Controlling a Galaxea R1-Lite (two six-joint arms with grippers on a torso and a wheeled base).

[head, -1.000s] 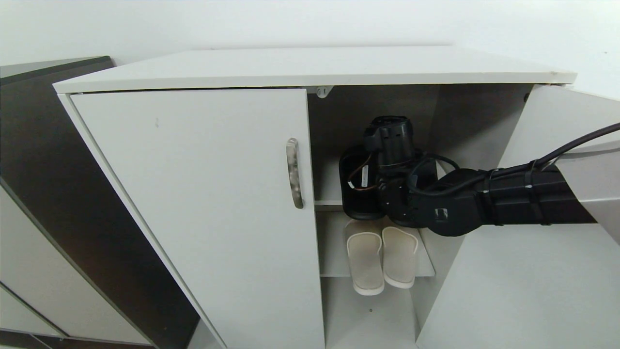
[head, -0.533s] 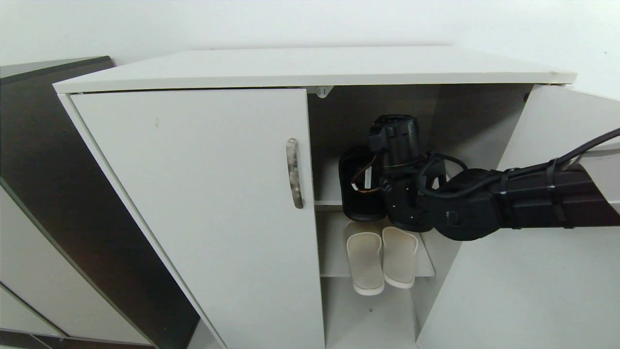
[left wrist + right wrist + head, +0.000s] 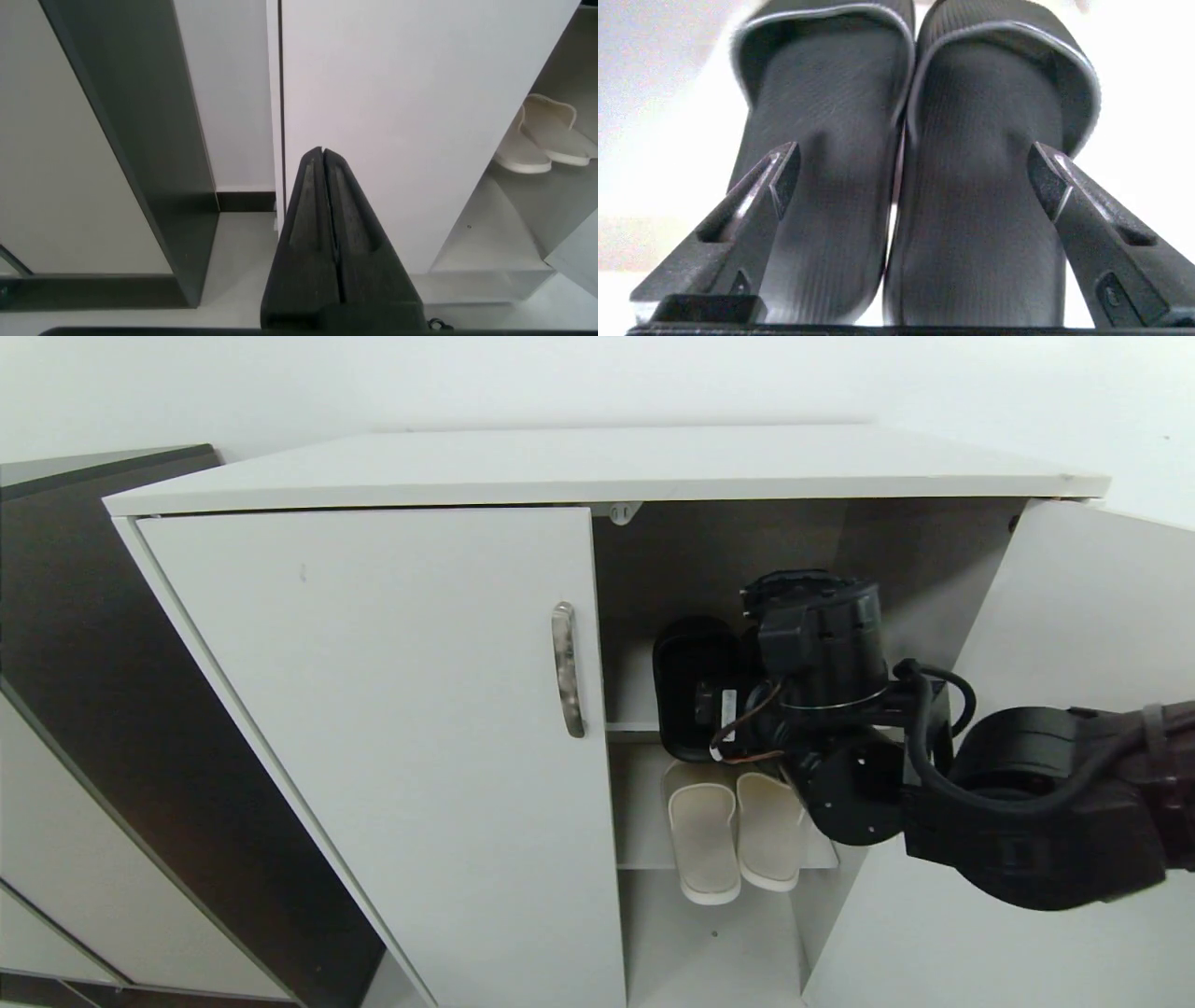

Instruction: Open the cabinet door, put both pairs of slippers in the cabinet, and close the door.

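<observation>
**Desk:** How far along is the slipper job?

**Me:** Far along, I judge. The open right door [image 3: 1027,915] of the white 2-door cabinet [image 3: 597,462] stands wide. The pair of cream open-toe slippers [image 3: 733,835] lies on the lower shelf [image 3: 639,840]. The pair of black ribbed rubber slippers [image 3: 693,686] sits on the upper shelf [image 3: 633,728], directly above them.

**Desk:** So both pairs are in. Is your right hand gripping anything?

**Me:** No. My right hand [image 3: 912,154] is spread wide, with 1 finger on each side of the black pair. The heels sit between the fingers and point toward my wrist. I can't tell whether either pad touches rubber, but nothing is pinched.

**Desk:** And the left?

**Me:** My left hand [image 3: 322,159] is closed on nothing. It hangs low in front of the closed left door [image 3: 373,709], well apart from both pairs.

**Desk:** What remains?

**Me:** 2 things, by my reckoning: draw the right arm out of the cabinet, then swing that door closed.
</observation>
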